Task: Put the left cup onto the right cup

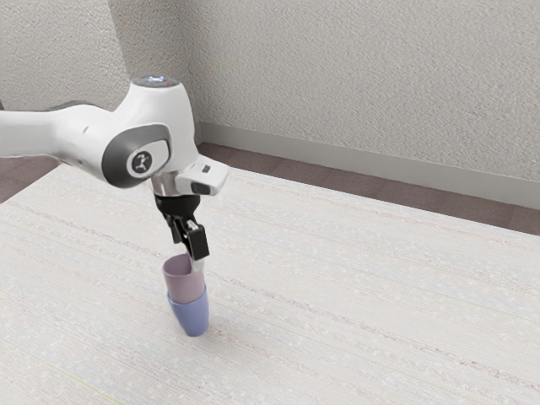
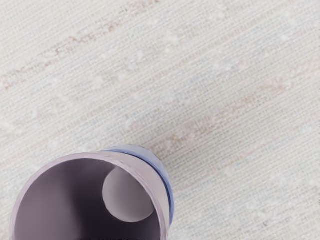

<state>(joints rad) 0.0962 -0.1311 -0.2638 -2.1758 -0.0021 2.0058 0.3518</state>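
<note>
A pink cup point(image 1: 177, 277) sits nested inside a blue cup point(image 1: 191, 315) on the pale table point(image 1: 354, 287). The pair leans slightly. My gripper point(image 1: 192, 243) hangs right over the pink cup's rim, on its side toward the exterior view's right. In the wrist view I look straight down into the pink cup point(image 2: 65, 200). The blue cup's rim point(image 2: 167, 187) shows as a thin band around its outside, just under my hand.
The table top stretches wide on every side of the cups. A grey wall point(image 1: 380, 76) with a baseboard and a strip of dark floor point(image 1: 405, 190) lie beyond the table's far edge.
</note>
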